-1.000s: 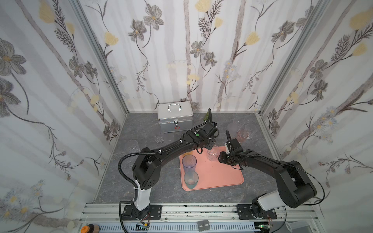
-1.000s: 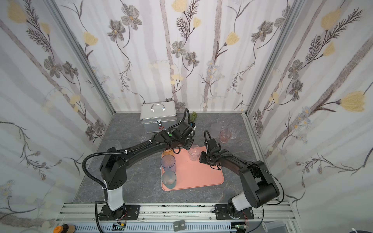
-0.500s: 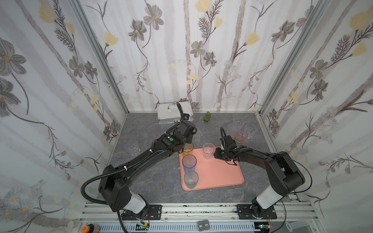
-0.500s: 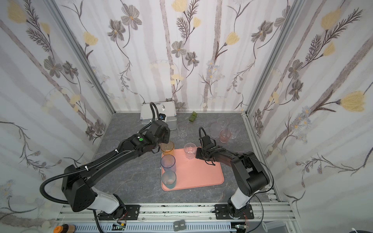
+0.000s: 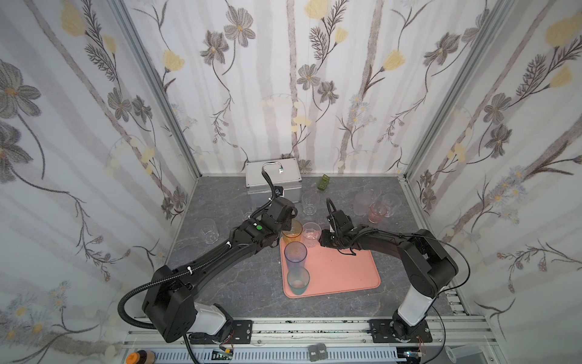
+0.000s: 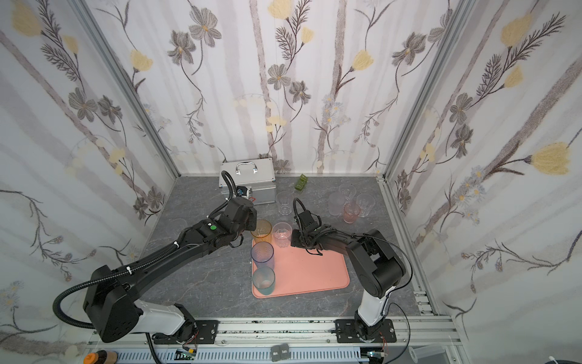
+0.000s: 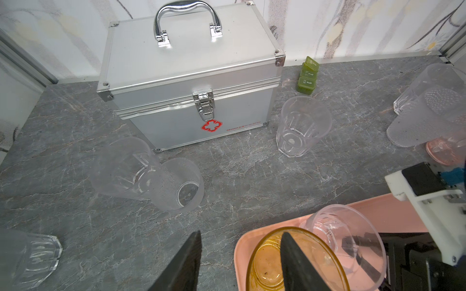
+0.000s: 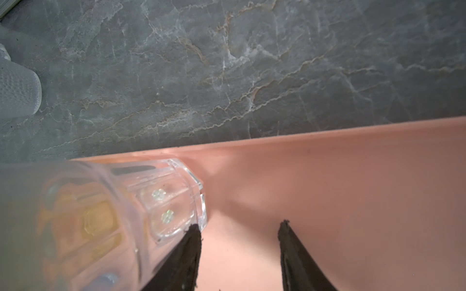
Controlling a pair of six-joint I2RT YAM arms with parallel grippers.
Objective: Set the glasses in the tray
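The salmon-pink tray lies at front centre. Along its left side stand an amber glass, a blue glass and a teal glass; a short clear glass stands next to the amber one. My left gripper is open, one finger inside the amber glass and the other outside its wall. My right gripper is open over bare tray, the clear glass against the outside of one finger.
More glasses stand on the grey table: one behind the tray, a cluster at back right, others at left. A silver case and a small green block sit against the back wall.
My left arm swung back to the left and the amber glass now stands on the tray's back left corner, jaws widening. The right gripper pushed the clear glass leftwards beside it.
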